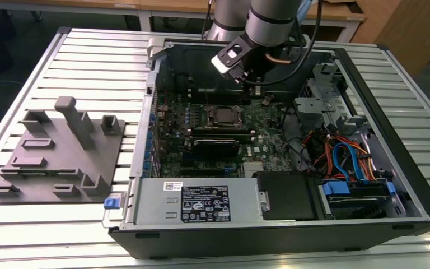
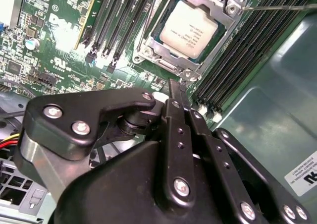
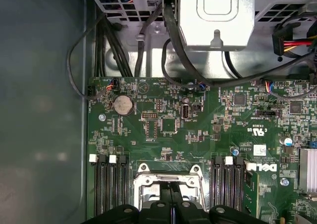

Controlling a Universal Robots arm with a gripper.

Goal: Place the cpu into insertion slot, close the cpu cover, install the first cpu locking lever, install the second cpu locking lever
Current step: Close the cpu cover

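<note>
The computer case (image 1: 275, 241) lies open on a slatted table (image 1: 88, 56). A grey fixture (image 1: 58, 151) stands on the table off the case's side, at the exterior view's left. A silver power supply (image 1: 200, 204) runs along the near edge of the case. Past it, a long black card (image 1: 216, 147) lies across the green motherboard (image 3: 163, 135). Just beyond the card is the insertion slot (image 1: 223, 115), near the middle of the board between banks of black memory slots (image 3: 111, 189).

The cpu (image 2: 187, 28) sits flat in the slot, its silvery top showing through the window of the cpu cover (image 2: 218, 35), which lies down around it. A thin metal lever (image 2: 277, 7) runs off from one corner of the socket.

The gripper (image 2: 177, 85) hangs over the slot's edge, towards the far wall of the case. Its two narrow fingers (image 2: 173, 120) are pressed together with nothing between them. The first wrist view shows the gripper (image 3: 171, 194) above the socket frame.
</note>
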